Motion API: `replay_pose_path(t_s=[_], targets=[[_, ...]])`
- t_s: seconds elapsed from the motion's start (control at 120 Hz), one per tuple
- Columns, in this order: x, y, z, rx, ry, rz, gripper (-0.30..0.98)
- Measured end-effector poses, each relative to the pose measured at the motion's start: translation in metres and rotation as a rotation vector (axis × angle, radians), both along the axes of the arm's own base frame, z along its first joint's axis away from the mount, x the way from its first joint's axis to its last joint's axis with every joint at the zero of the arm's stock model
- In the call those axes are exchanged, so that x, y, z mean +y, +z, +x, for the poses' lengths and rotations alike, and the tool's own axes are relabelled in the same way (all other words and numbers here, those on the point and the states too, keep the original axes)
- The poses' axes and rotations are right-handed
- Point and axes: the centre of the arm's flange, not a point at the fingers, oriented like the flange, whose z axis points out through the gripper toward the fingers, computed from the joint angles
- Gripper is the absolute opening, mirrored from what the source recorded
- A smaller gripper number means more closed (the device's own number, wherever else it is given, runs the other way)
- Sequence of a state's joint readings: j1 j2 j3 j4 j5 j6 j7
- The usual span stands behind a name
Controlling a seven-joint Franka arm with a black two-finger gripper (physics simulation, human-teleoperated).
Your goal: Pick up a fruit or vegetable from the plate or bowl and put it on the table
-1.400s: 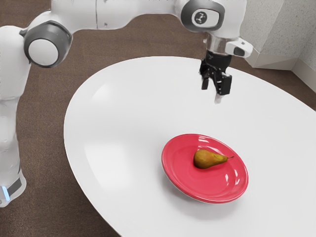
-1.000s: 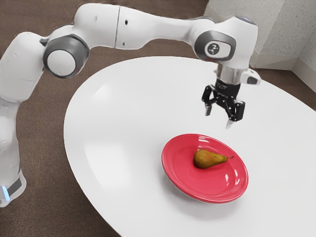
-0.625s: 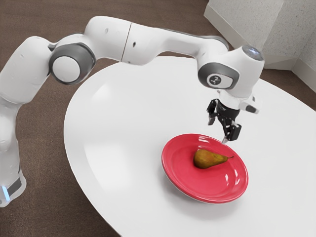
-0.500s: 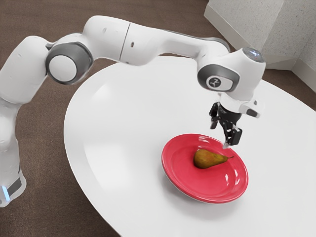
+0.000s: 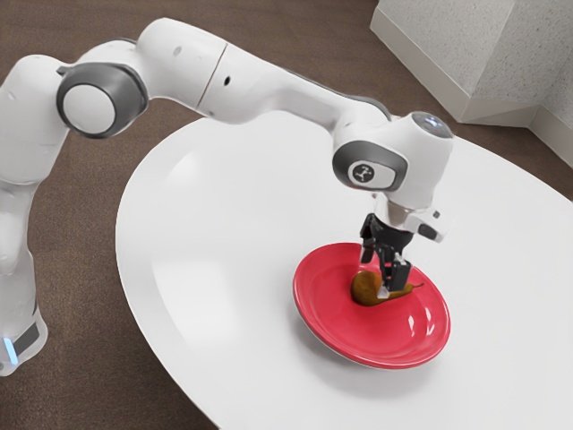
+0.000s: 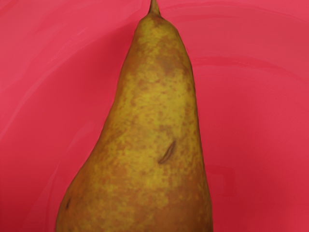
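The fingers (image 5: pixel 394 274) stand apart with a wide gap between them, pointing down over the red plate (image 5: pixel 340 331), and they have hold of nothing. Below them lies the pear (image 5: pixel 365 288), on its side inside the plate. One finger comes down in front of the pear, hiding part of its middle in the exterior view, while the other stands on its far side; whether either one touches the skin I cannot tell. The broad end of the pear reaches out from the fingers toward the exterior view's left, and the narrow end with its thin stem (image 6: pixel 154 7) toward the exterior view's right. In the wrist view the skin is mottled yellow-green and brown, with a short dark mark (image 6: pixel 167 152) on the side facing the hand. The plate spreads around and beneath the fingers, resting on the round white bench (image 5: pixel 215 260), and the arm (image 5: pixel 269 90) reaches over the bench from the exterior view's left.
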State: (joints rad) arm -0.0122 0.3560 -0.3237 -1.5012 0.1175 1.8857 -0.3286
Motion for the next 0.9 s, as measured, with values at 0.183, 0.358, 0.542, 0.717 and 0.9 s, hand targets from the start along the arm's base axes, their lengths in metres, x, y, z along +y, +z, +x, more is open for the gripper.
replay_pose_path(t_s=[0.183,0.358,0.542,0.717,0.9], targets=[[0.013,-0.016,-0.001,0.021,-0.012,0.010,0.67],[0.015,-0.026,0.002,0.025,-0.033,0.013,0.66],[0.013,-0.032,0.009,0.010,-0.055,0.008,0.64],[0.013,-0.047,0.017,0.005,-0.070,-0.005,0.57],[0.020,-0.038,0.021,-0.037,-0.068,-0.009,0.34]])
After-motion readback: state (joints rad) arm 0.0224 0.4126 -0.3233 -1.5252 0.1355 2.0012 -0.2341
